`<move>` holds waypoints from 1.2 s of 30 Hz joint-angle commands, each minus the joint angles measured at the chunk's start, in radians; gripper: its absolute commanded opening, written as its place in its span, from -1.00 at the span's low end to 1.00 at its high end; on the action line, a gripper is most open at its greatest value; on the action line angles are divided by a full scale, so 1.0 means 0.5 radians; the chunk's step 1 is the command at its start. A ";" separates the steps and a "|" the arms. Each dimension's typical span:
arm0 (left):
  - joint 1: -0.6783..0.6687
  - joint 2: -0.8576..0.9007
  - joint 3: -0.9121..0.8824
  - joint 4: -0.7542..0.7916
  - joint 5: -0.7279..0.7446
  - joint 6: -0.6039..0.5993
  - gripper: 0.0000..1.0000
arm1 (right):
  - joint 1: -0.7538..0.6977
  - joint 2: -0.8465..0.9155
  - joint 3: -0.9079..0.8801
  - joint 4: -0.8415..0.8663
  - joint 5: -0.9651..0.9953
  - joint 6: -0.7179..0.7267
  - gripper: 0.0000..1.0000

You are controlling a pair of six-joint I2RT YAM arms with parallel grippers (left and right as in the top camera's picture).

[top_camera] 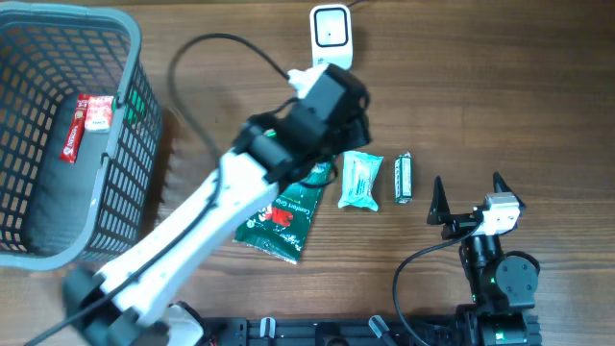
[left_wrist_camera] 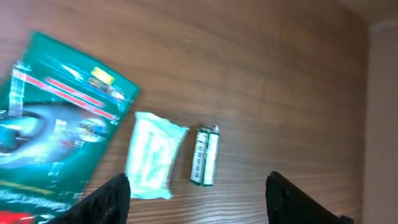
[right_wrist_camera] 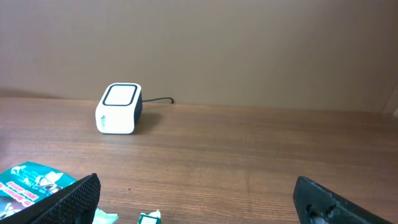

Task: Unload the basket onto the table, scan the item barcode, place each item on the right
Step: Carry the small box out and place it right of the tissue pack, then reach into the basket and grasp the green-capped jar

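Hovering above the table [left_wrist_camera: 280, 74], left pincer [left_wrist_camera: 198, 180] gapes open.

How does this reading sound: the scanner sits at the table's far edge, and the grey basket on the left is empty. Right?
Not quite. The scanner does sit at the far edge, but the grey basket is not empty: a red and white item lies inside it, as the overhead view shows.

Glossy green foil pouch [left_wrist_camera: 56, 124], matt wood-grain table [left_wrist_camera: 261, 74], grey plastic lattice basket [top_camera: 72, 16].
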 commanded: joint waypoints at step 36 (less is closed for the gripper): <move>2.278 0.655 0.011 0.190 0.540 1.754 1.00 | 0.007 -0.009 -0.002 0.011 0.027 -0.009 0.99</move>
